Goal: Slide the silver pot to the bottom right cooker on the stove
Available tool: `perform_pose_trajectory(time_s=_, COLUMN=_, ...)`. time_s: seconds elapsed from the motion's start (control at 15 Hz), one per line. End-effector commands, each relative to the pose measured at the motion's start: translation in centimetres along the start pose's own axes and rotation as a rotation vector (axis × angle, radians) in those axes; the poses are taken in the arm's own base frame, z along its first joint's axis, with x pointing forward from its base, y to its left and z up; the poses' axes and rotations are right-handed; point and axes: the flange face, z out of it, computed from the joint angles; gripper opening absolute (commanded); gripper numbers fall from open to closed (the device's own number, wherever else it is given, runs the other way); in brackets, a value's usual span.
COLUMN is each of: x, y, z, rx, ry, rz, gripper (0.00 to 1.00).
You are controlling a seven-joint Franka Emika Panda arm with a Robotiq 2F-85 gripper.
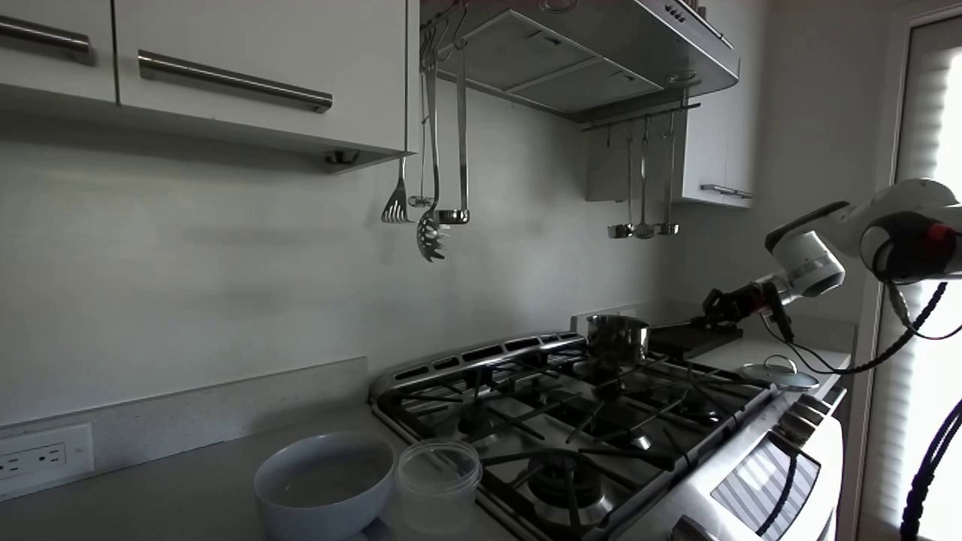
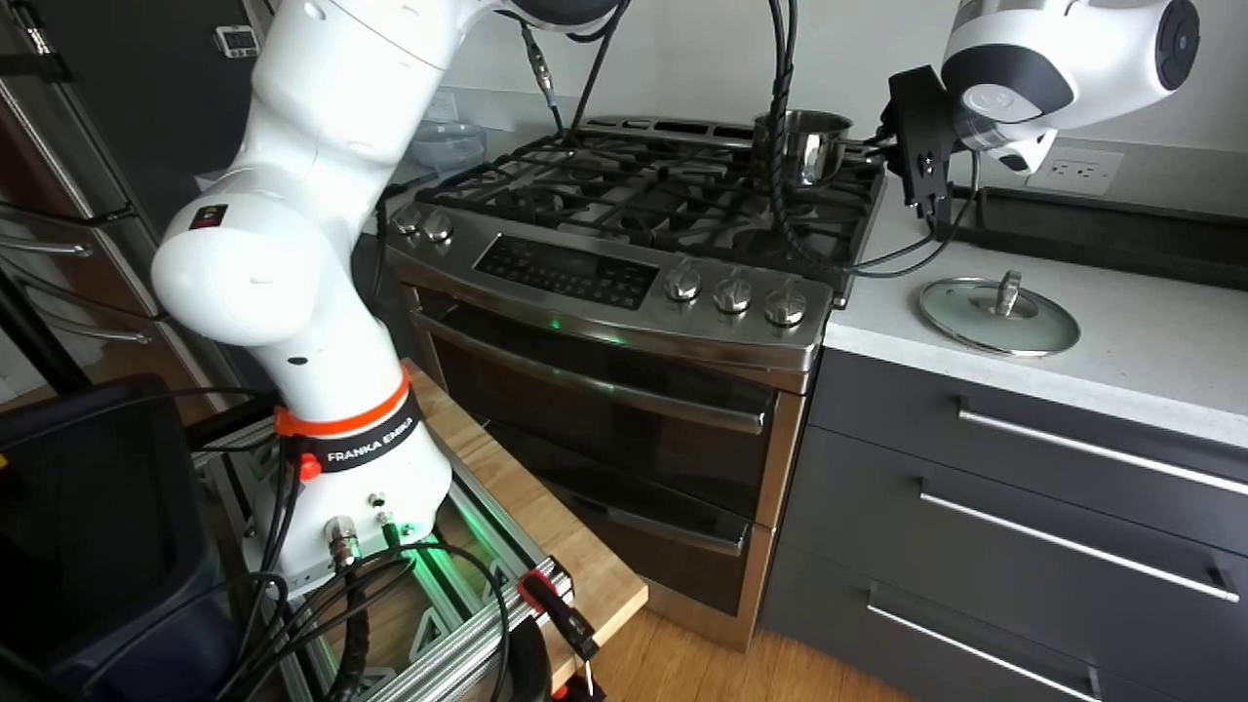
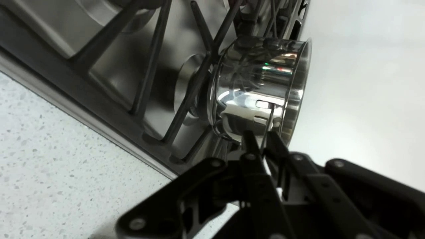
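The silver pot (image 1: 618,342) stands upright over the back right burner of the stove (image 2: 702,336). It also shows in an exterior view (image 2: 819,151) and in the wrist view (image 3: 255,79), where its side and rim face me. My gripper (image 3: 260,136) is at the pot's right side, its black fingers close together on the thin metal handle. In an exterior view the gripper (image 1: 700,323) reaches in from the right. The bottom right cooker (image 1: 700,409) lies in front of the pot with nothing on it; a hanging cable partly covers it in an exterior view (image 2: 760,242).
A glass lid (image 2: 999,317) lies on the counter right of the stove. A black tray (image 2: 1111,234) lies behind it. A white bowl (image 1: 323,488) and a translucent container (image 1: 438,488) stand left of the stove. Raised grate bars (image 3: 152,63) surround the pot.
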Motion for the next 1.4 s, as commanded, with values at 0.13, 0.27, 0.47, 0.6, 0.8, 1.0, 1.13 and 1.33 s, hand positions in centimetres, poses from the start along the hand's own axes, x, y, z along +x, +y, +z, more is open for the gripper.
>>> perform_pose_trajectory(time_s=0.13, x=-2.5, y=-0.1, z=-1.6, rx=-0.009, ry=-0.021, rz=0.006, gripper=0.03)
perform_pose_trajectory(time_s=0.27, x=-2.9, y=-0.3, z=-2.1, rx=-0.015, ry=-0.029, rz=0.01, gripper=0.03)
perform_pose_trajectory(time_s=0.47, x=-3.7, y=-0.7, z=-2.7, rx=-0.033, ry=-0.048, rz=0.019, gripper=0.03)
perform_pose_trajectory(time_s=0.6, x=-4.2, y=-0.7, z=-2.8, rx=-0.032, ry=-0.069, rz=0.019, gripper=0.03)
perform_pose_trajectory(time_s=0.8, x=-4.9, y=-0.2, z=-2.9, rx=-0.035, ry=-0.085, rz=0.011, gripper=0.03)
perform_pose_trajectory(time_s=1.0, x=-5.7, y=0.4, z=-3.0, rx=-0.037, ry=-0.097, rz=0.007, gripper=0.03)
perform_pose_trajectory(time_s=1.13, x=-6.2, y=0.5, z=-3.4, rx=-0.041, ry=-0.101, rz=0.002, gripper=0.03)
perform_pose_trajectory(time_s=1.33, x=-6.7, y=0.5, z=-4.1, rx=-0.043, ry=-0.098, rz=-0.009, gripper=0.03)
